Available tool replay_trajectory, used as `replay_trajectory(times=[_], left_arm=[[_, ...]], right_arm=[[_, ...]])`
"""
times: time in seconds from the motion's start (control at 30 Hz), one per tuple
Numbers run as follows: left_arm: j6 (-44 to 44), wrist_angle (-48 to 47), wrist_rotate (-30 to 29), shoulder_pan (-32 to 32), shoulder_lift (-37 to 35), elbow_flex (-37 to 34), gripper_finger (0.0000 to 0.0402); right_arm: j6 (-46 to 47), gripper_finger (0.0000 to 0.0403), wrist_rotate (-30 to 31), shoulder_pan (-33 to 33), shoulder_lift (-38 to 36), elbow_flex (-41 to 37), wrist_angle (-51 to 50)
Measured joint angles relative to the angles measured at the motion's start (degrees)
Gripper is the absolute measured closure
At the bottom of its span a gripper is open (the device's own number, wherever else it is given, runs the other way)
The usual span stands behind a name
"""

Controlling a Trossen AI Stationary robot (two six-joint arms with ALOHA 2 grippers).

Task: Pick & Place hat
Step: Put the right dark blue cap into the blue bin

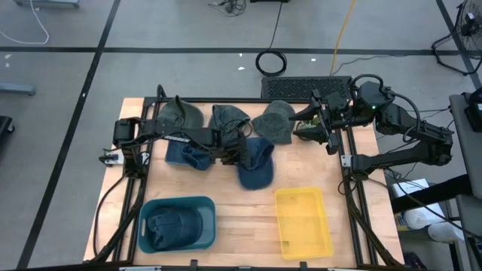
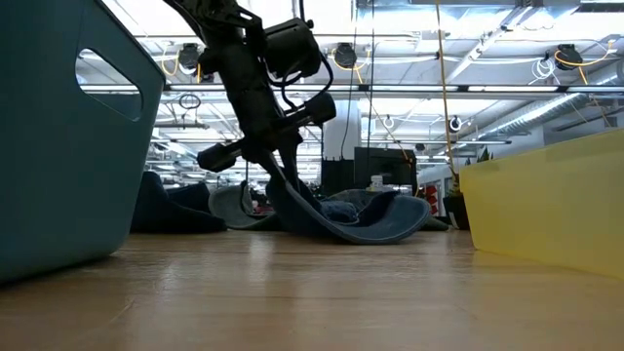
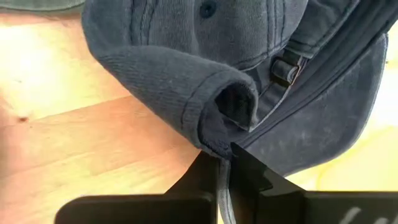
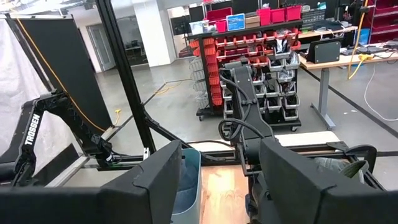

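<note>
One hat [image 1: 167, 224] is already seen lying inside the teal bin [image 1: 178, 203] at the near left of the table [image 1: 248, 218], so part of the work can be judged done. The yellow bin [image 1: 303, 223] beside it appears empty. Several more hats are left on the far half of the table: two olive ones [image 1: 181, 117] and [image 1: 230, 120] at the back, a grey-green one [image 1: 274, 122] to their right, a dark blue one [image 1: 189, 156] near the left arm, and the blue hat [image 1: 256, 162] now being worked on, which lies near the table's middle. The left gripper [image 1: 236, 147] is reached across to that blue hat, and in the left wrist view its jaws are clenched on a fold of the hat's rim [image 3: 224, 146], the fabric pinched between the two fingers [image 3: 249, 171]. In the low view the blue hat [image 2: 366, 222] is seen with its gripped edge drawn upward while its other end rests on the wood, so the grasp is judged made but the lift barely begun; carrying it to a bin and dropping it is not yet done. The right gripper [image 1: 325, 126] is parked at the far right edge, near the grey-green hat; its fingers [image 4: 292, 180] stand partly apart with nothing between them.
</note>
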Motion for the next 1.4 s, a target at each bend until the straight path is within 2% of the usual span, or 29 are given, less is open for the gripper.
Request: replay_trajectory(times=[0.13,0.4,0.9,1.4], left_arm=[[2.21,-0.47,0.83,-0.02,-1.63,0.02,0.0389],[9.77,-1.34,-3.11,-0.02,-8.42,0.02,0.0389],[23.24,-3.11,-9.56,-0.04,-26.11,0.04,0.0389],[38.86,-4.40,-11.83,0.83,-39.45,0.05,0.0389]], right_arm=[[5.32,0.0198,0.00,0.00,0.00,0.00,0.00],[12.75,0.0188,0.12,-0.11,-0.07,0.02,-0.31],[18.17,0.0100,-0.12,-0.11,-0.09,0.02,-1.53],[30.75,0.0103,-0.07,-0.11,1.76,0.02,-1.86]])
